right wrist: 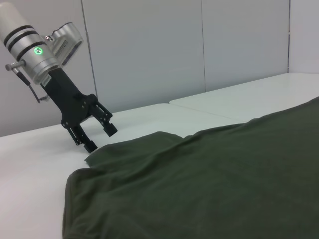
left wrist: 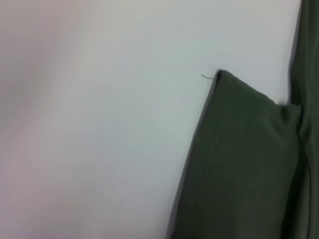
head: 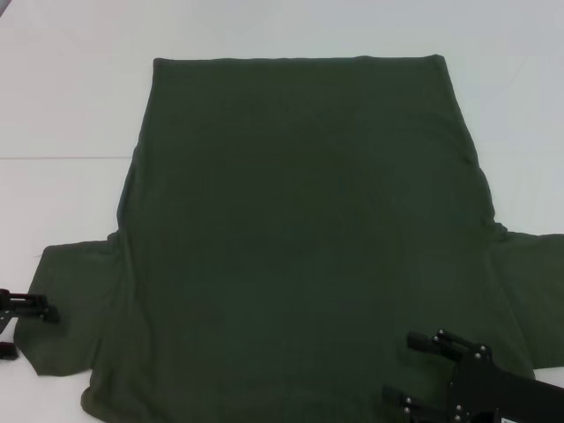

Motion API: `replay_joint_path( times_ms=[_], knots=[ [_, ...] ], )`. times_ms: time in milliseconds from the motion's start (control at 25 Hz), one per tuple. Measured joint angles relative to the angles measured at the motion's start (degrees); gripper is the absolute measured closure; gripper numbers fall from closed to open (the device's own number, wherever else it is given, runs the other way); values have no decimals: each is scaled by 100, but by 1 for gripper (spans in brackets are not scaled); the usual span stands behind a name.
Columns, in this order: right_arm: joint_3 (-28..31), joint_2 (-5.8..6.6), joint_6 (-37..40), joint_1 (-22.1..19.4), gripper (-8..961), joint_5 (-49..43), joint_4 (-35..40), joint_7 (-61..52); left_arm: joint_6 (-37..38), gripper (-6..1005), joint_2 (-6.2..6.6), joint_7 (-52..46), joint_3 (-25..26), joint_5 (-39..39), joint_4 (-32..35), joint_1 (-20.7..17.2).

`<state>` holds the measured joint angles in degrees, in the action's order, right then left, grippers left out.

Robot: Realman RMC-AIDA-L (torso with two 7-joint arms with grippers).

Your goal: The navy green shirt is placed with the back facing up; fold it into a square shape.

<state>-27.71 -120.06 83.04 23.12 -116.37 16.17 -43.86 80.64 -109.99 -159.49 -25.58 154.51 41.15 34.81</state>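
Lying flat on the white table (head: 70, 106), the navy green shirt (head: 300, 229) was unfolded. The left gripper (right wrist: 94, 133) hovered spread beside its sleeve; the right gripper (head: 414, 370), also spread, hung over the shoulder end. A shallow pinch might slip off the soft knit.

Plain dark olive-green shirt (head: 300, 238)
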Motion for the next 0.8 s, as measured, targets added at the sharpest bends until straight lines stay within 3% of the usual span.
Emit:
replay_joint_path(
  times_ms=[800],
  knots=[
    [3, 0, 18, -10, 68, 0, 0, 0, -76, 159, 6, 15, -17, 18, -123, 9]
  ],
)
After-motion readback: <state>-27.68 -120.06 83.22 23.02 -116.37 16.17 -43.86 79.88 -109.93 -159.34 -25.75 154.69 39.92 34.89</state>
